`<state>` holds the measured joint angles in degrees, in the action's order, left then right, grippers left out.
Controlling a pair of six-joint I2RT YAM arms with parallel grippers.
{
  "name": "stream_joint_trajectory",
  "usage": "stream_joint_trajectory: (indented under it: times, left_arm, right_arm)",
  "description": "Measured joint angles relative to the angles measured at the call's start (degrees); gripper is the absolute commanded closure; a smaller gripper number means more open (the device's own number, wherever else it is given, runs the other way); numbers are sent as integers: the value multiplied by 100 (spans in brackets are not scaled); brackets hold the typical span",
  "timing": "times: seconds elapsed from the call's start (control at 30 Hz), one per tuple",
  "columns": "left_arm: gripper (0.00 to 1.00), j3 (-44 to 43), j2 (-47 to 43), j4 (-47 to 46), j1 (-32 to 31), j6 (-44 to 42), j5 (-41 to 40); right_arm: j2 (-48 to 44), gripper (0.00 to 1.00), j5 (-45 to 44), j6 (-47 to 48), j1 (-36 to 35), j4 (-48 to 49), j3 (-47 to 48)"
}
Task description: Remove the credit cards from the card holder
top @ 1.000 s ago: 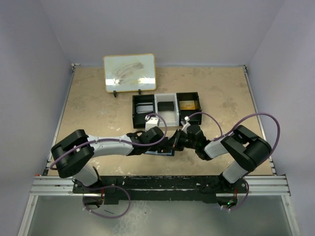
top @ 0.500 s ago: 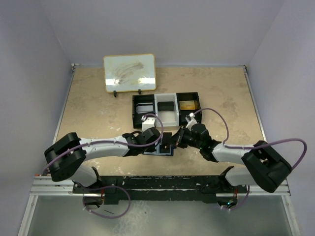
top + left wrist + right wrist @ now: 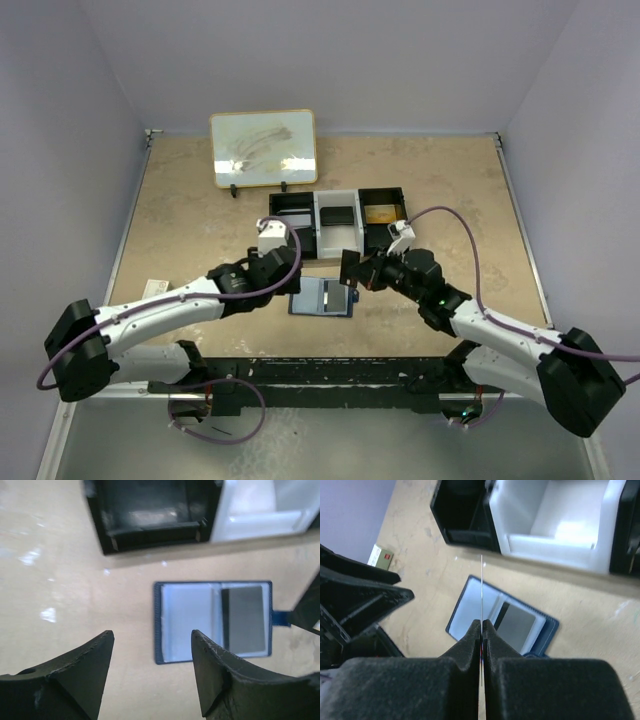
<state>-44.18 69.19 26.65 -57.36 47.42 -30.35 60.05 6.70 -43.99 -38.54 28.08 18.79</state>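
The navy card holder (image 3: 322,297) lies open and flat on the table, with a pale blue-grey panel on its left half. A grey credit card (image 3: 243,618) sits in its right pocket. My left gripper (image 3: 292,283) hovers just left of the holder, open and empty; its own view shows the fingers (image 3: 152,633) spread over bare table beside the card holder (image 3: 190,622). My right gripper (image 3: 353,272) is raised above the holder's far right corner, shut on a dark credit card (image 3: 349,268). That card appears edge-on as a thin line (image 3: 481,580) between the pressed jaws (image 3: 482,623).
A black three-compartment tray (image 3: 276,222) stands just beyond the holder; its white middle bay holds a dark flat item (image 3: 338,214) and its right bay a yellowish one (image 3: 383,213). A framed whiteboard (image 3: 264,147) leans at the back. A small red-and-white box (image 3: 155,287) lies at the left.
My left gripper has opened and drawn back to the left, off the card holder. My right gripper has lifted up and away from the holder, still shut on a card.
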Motion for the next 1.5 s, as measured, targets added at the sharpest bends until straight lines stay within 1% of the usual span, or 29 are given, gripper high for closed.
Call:
stream_joint_trajectory:
  times: [0.13,0.27,0.33,0.43,0.5,0.57,0.77,0.9,1.2,1.5]
  left_arm:
    - [37,-315,-398,629,313,-227,-387]
    - [35,-859,-610,1143,693,-522,-643]
    - [34,-1034,-634,1290,1126,-715,-654]
    - [33,-1062,-715,1419,1878,-1010,-564]
    - [33,-962,-868,1392,2420,-1228,-424]
    - [32,-800,-1078,1370,2741,-1373,-369]
    - [32,-739,-1220,1353,2804,-1563,-323]
    - [32,-739,-1250,1349,2804,-1578,-350]
    - [32,-732,-1263,1329,2804,-1705,-356]
    - [32,-732,-1167,1329,2804,-1727,-378]
  right_arm:
    - [-363,100,-225,664,0,-227,264]
    - [-581,100,-450,1373,0,-302,531]
    - [-577,100,-468,1746,0,-302,654]
    - [-391,100,-369,2474,-15,-385,920]
    - [-142,100,-299,2959,-42,-533,1191]
    - [175,100,-295,3482,-83,-721,1537]
    - [839,100,-426,5073,-136,-1143,2159]
    - [1510,100,-730,6013,-164,-1484,2603]
    - [2430,100,-1036,7600,-164,-1711,3097]
    - [3377,100,-1325,8710,-155,-1486,3606]
